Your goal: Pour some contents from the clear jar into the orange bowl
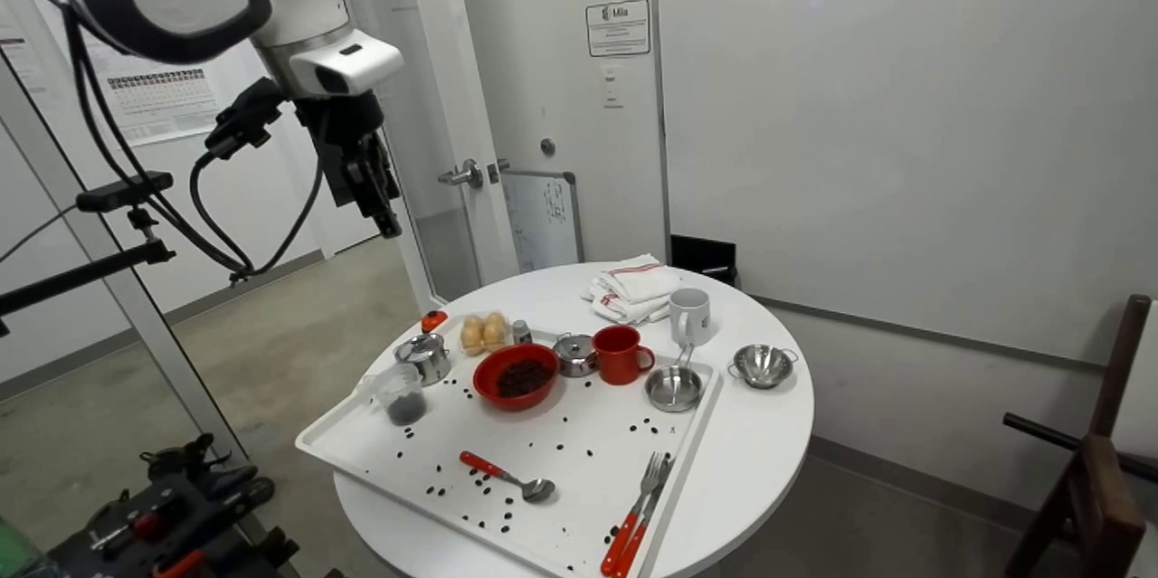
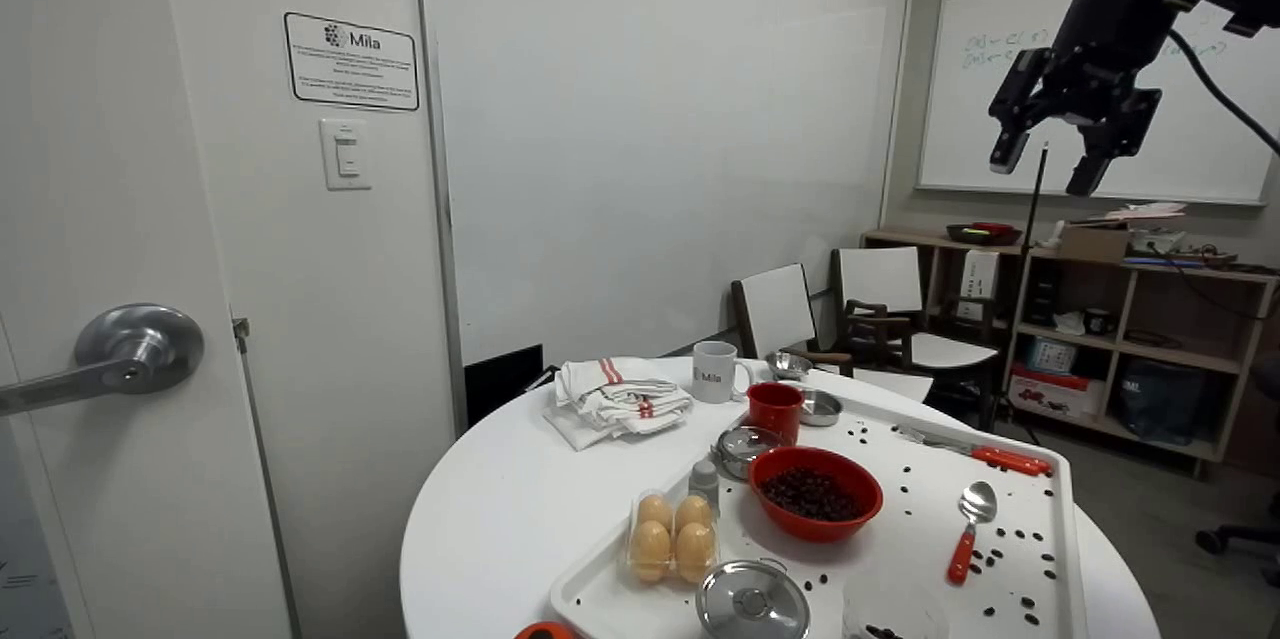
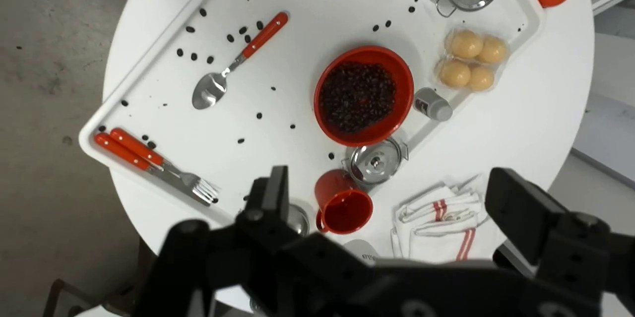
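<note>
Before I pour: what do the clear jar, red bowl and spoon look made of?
Clear jar: smooth, see-through plastic or glass, can't tell which; dark contents show through its wall.
Red bowl: probably plastic, smooth and evenly coloured; enamel is possible.
Spoon: polished metal head, likely steel, by its bright reflections; red handle probably plastic, with rivet-like dots.

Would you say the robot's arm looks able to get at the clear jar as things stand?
Probably yes: the pincer is open and empty, and nothing appears to cover the clear jar from above, though the lidded metal pot close beside it might crowd one side.
</note>
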Tool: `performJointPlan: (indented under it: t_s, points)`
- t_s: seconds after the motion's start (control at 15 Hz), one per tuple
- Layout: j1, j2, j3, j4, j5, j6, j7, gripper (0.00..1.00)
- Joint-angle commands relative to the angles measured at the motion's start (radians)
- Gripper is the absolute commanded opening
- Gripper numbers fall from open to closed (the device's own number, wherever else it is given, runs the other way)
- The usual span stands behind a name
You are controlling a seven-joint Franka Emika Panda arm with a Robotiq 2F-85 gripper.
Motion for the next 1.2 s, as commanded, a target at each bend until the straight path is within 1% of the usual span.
performJointPlan:
  t_s: [0.0, 0.07, 0.13, 0.27, 0.4, 0.47, 0.53, 0.6, 0.67, 0.87, 1.0, 1.13]
  points:
    - [0.05, 0.068, 0.031, 0.089, -0.007, -0.106, -0.012, 1.0]
    - [0.066, 0.011, 0.018, 0.072, -0.001, -0.102, -0.076, 1.0]
    - [0.05, 0.059, 0.022, 0.054, -0.006, -0.055, -0.015, 1.0]
    - [0.067, 0.043, 0.024, 0.072, -0.004, -0.074, -0.04, 1.0]
    - [0.068, 0.026, 0.023, 0.073, -0.004, -0.085, -0.05, 1.0]
    - [0.061, 0.057, 0.047, 0.074, -0.029, -0.094, -0.001, 1.0]
    - [0.069, 0.082, 0.055, 0.078, -0.02, -0.093, 0.015, 1.0]
    - [0.09, 0.151, 0.069, 0.102, 0.003, -0.085, 0.021, 1.0]
    - [0.112, 0.19, 0.069, 0.118, 0.031, -0.09, -0.003, 1.0]
    - [0.16, 0.34, 0.106, 0.2, 0.051, -0.054, 0.044, 1.0]
    - [0.18, 0.431, 0.111, 0.264, 0.027, -0.04, 0.107, 1.0]
    - [0.201, 0.52, 0.098, 0.33, 0.031, -0.034, 0.166, 1.0]
